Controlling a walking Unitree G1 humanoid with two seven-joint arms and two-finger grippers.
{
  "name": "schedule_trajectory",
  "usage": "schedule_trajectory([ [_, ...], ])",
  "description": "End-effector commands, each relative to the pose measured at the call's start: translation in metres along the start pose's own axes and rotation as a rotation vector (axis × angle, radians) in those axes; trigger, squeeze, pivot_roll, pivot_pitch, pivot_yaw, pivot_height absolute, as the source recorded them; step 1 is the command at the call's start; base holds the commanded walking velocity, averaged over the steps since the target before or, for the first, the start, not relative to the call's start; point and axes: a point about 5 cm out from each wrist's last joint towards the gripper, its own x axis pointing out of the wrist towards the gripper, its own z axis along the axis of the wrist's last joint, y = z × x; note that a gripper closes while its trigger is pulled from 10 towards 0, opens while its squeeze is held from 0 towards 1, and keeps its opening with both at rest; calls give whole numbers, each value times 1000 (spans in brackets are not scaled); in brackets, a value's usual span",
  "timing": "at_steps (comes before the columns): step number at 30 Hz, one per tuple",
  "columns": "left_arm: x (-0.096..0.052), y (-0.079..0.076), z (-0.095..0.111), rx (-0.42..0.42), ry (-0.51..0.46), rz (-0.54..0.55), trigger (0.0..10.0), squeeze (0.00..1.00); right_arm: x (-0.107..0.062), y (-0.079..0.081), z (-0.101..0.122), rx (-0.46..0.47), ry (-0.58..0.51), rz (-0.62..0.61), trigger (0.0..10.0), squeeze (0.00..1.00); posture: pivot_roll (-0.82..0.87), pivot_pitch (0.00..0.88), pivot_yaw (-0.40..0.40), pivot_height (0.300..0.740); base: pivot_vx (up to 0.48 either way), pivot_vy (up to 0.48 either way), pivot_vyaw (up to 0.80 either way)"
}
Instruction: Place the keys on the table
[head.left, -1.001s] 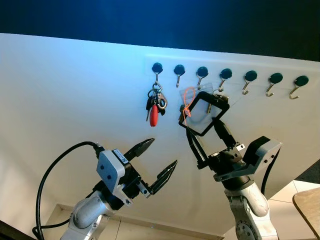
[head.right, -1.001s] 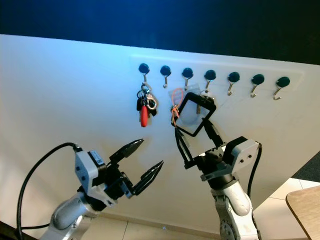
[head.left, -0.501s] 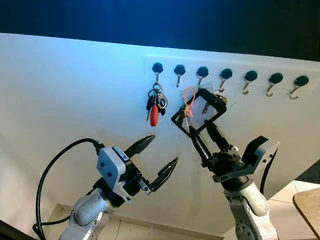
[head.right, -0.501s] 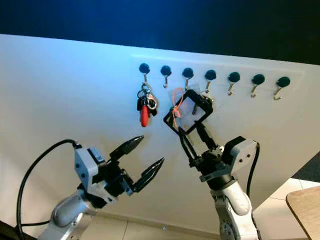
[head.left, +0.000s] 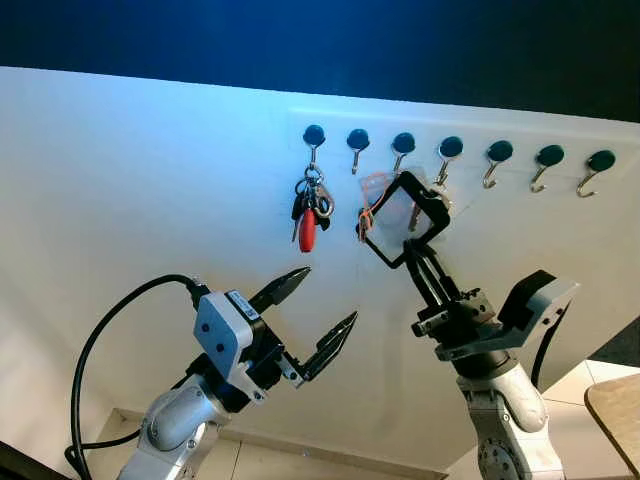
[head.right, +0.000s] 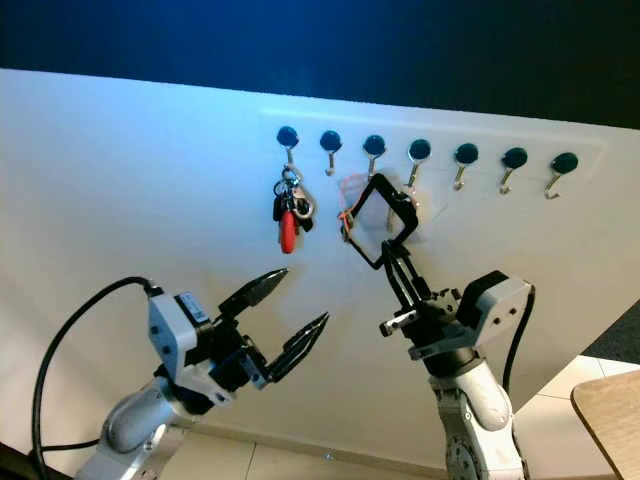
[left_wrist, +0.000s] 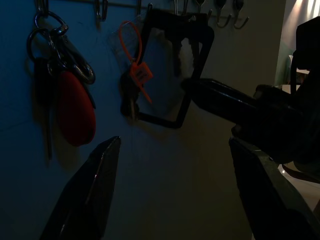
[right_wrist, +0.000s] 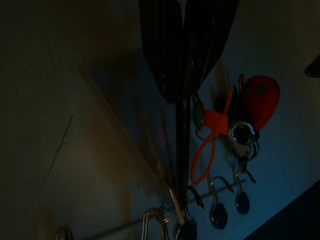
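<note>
The keys, a dark bunch with an orange plastic tie and tag (head.left: 371, 207) fixed to a black square frame with a clear panel (head.left: 404, 220), hang against the white wall (head.left: 150, 180) below the third and fourth of a row of seven dark-knobbed metal hooks (head.left: 450, 148). The right gripper (head.left: 428, 268), at five o'clock from the frame, has its two black fingers pinched together on the frame's lower corner. A second bunch with a red oval fob (head.left: 308, 230) hangs from the first hook, at nine o'clock from the frame. The left gripper (head.left: 318, 318), at seven o'clock, hovers wide open and empty.
</note>
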Motion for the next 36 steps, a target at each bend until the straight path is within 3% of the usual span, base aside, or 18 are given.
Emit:
schedule_trajectory([
  [1, 2, -4, 2, 3, -9, -8, 10000, 0, 1, -4, 8, -13, -36, -24, 0, 0, 52, 71, -3, 740, 0, 0, 0],
  [19, 5, -8, 6, 20, -19, -33, 10000, 0, 24, 9, 42, -20, -193, -7, 0, 0, 50, 63, 1, 740, 0, 0, 0],
  [26, 6, -9, 7, 26, -20, -42, 10000, 0, 28, 17, 47, -11, -212, 8, 0, 0, 51, 67, 1, 740, 0, 0, 0],
  [36, 6, -10, 6, 30, -13, -51, 10000, 0, 37, 16, 54, 9, -220, 19, 0, 0, 52, 69, 3, 740, 0, 0, 0],
])
